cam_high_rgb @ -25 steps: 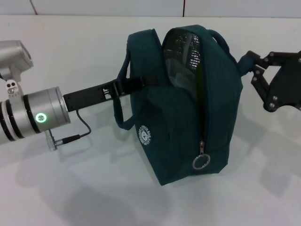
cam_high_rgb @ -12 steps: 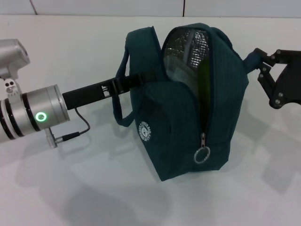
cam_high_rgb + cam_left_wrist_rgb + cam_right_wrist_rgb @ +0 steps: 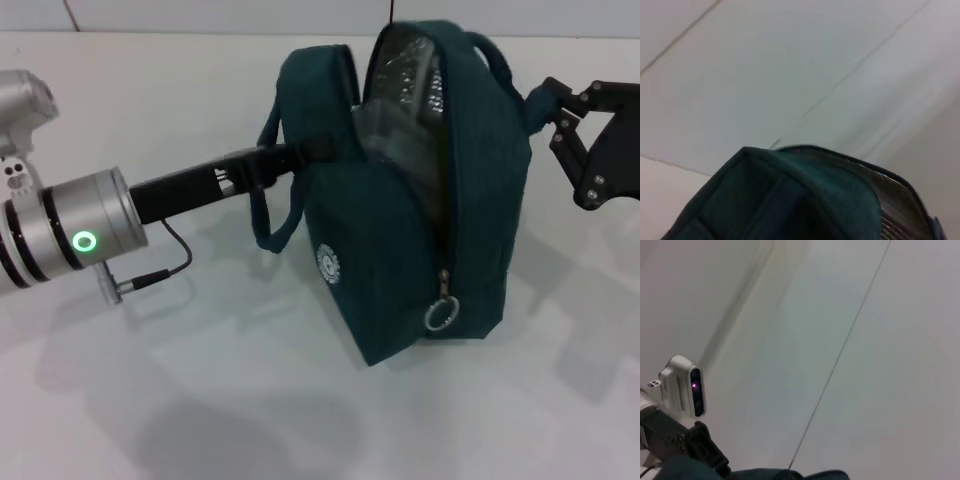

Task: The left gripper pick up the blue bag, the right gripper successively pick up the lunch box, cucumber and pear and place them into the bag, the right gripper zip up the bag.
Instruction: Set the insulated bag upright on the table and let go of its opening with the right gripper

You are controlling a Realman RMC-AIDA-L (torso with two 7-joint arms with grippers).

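1. The blue bag (image 3: 420, 200) stands mid-worktop (image 3: 150, 400), partly unzipped, foil lining showing (contents unclear).
2. The left gripper (image 3: 300, 155) clamps its left edge.
3. The right gripper (image 3: 545, 100), fingers closed, pinches its right handle.

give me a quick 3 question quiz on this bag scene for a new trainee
1. True or false: the blue bag is zipped fully shut.
2. Multiple choice: where does the left end effector meet the bag? A) at the ring zip pull B) at the upper edge on the robot's left side C) at the round white logo
3. Fill in: the right end effector is by the bag's upper corner on the robot's ____ side.

Key:
1. False; the mouth gapes and the silver foil lining shows.
2. B
3. right
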